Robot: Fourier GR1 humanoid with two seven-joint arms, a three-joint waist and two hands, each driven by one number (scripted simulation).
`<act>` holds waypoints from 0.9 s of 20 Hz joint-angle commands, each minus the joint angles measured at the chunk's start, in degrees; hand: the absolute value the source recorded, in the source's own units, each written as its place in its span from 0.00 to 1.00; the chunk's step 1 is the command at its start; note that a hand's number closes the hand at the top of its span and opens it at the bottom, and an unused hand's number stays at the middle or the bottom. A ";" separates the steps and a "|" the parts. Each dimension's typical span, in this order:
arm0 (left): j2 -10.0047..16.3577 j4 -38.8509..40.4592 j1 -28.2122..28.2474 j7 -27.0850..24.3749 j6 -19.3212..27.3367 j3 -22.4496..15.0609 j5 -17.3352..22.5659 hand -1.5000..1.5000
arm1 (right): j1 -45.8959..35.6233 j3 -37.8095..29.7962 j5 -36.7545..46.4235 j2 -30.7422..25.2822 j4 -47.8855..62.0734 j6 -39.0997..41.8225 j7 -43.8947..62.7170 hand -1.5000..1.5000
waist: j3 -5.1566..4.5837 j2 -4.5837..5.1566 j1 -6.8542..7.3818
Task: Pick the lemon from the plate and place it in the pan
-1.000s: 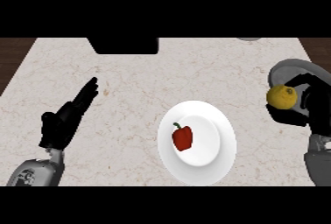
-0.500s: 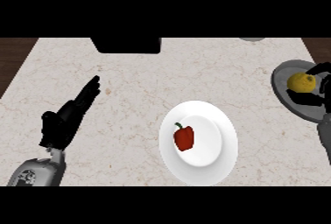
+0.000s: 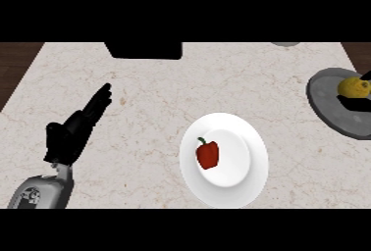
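The left hand (image 3: 69,137) shows open over the left of the counter (image 3: 159,88), fingers straight, holding and touching nothing. Only dark slivers of the right hand (image 3: 357,103) show at the right edge, against the lemon (image 3: 353,87); whether it grips cannot be told. The lemon lies within the grey pan (image 3: 330,105), which the right edge cuts off. The white plate (image 3: 246,186), bearing a red pepper (image 3: 207,154), sits between the left hand and the pan, with bare counter on either side.

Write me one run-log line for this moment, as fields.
lemon: within pan outline, next to right hand | plate: only red pepper on it | left hand: open, resting at left
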 commanded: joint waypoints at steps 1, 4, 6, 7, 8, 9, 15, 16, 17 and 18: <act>-2.29 1.93 -3.35 2.12 1.46 -1.39 -2.01 0.50 | -4.85 -2.08 -0.71 -3.52 9.03 0.14 -5.21 1.00 | 0.05 0.24 0.16; -1.71 1.39 -0.16 -1.93 0.19 -1.59 -2.11 0.50 | -5.57 -3.63 -1.11 -3.27 12.97 -3.17 -7.03 1.00 | 0.13 0.58 1.24; -1.19 -1.03 -0.77 -0.03 -0.02 -1.38 -1.29 0.50 | -3.09 -1.65 1.42 -4.89 17.86 3.64 6.51 0.00 | 0.09 0.80 1.98; -0.81 0.06 0.65 -1.68 -1.27 -1.24 -0.60 0.50 | -4.32 -1.39 1.70 -7.40 18.90 6.99 6.67 0.00 | 0.11 1.03 2.36; -1.70 1.64 -1.14 -1.26 -0.18 -1.48 -1.61 0.50 | -5.54 -0.88 1.99 -5.78 19.46 7.40 6.40 0.00 | 0.14 1.02 1.89; -0.67 0.14 -1.86 -0.42 -1.04 -0.35 -0.41 0.50 | -5.46 -2.49 0.32 -6.14 19.59 8.27 4.75 0.00 | 0.27 1.17 2.40; -1.45 -0.70 -1.82 0.24 -0.69 -0.92 -0.74 0.50 | -6.97 -7.72 -5.27 -6.05 18.50 11.69 -1.44 0.00 | 0.44 1.32 2.58; -1.92 -0.73 -0.94 -0.11 0.07 -2.12 -2.25 0.50 | -6.27 -9.35 -7.00 -4.94 18.22 11.26 -3.36 0.00 | 0.49 1.32 2.44; -1.48 -0.82 -0.89 0.29 -0.15 -1.34 -1.62 0.50 | -7.52 -10.71 -8.36 -7.57 17.82 13.99 -3.66 0.00 | 0.56 1.46 2.76; -2.39 -0.70 -2.54 1.70 -0.05 -2.37 -1.89 0.50 | -7.08 -12.60 -10.39 -4.95 17.02 11.87 -6.10 0.00 | 0.58 1.34 1.94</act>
